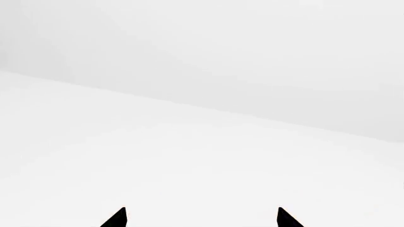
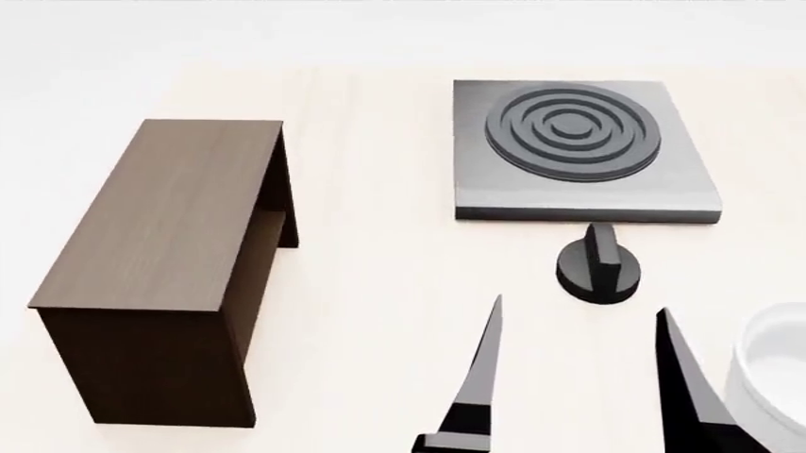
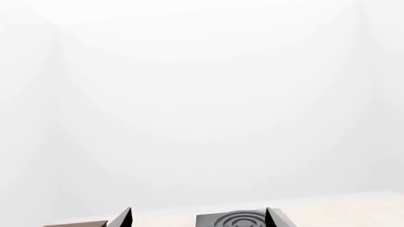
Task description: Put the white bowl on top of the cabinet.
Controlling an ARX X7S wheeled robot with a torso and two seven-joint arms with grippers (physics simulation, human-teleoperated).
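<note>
Glossy black, seemingly blade-like tapered fingers (image 2: 482, 368).

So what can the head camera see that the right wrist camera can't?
Only the head view shows the white bowl at the table's near right edge and the round black knob in front of the stove plate. Only the right wrist view shows the big blank white wall. Both show the stove plate, the cabinet, and the right gripper, its jaws apart and empty.

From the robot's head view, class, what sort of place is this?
Probably a mock kitchen worktop: a stove plate with ring burner, its black knob, and a white bowl beside a wooden cabinet.
</note>
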